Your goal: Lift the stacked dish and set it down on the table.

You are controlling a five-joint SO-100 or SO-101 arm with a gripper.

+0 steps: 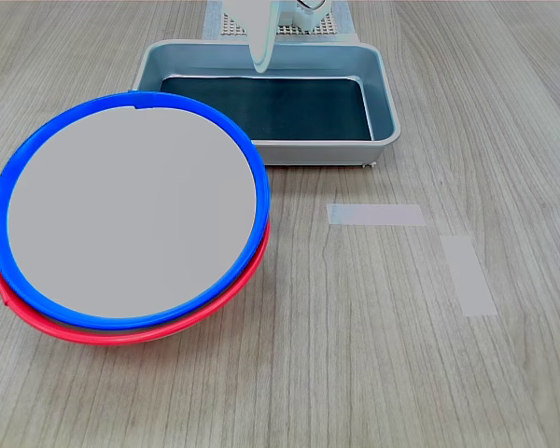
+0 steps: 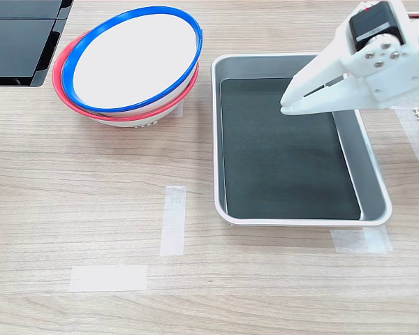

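Note:
The stacked dish [image 1: 131,210] [image 2: 134,57] has a bright blue rim and a pale grey inside. It sits tilted on top of a red-rimmed dish [image 1: 121,329] [image 2: 80,105] on the wood-grain table [image 1: 355,355] [image 2: 70,188]. My white gripper [image 1: 259,63] [image 2: 286,106] hovers above the grey metal tray, well apart from the dishes. Its fingers lie together with nothing between them, pointing toward the second exterior view's left.
A grey metal tray [image 1: 381,140] [image 2: 302,220] with a dark liner stands beneath the gripper. Two pale tape strips [image 1: 375,215] [image 2: 173,220] lie on the table. A black object [image 2: 17,42] fills the second exterior view's top left corner.

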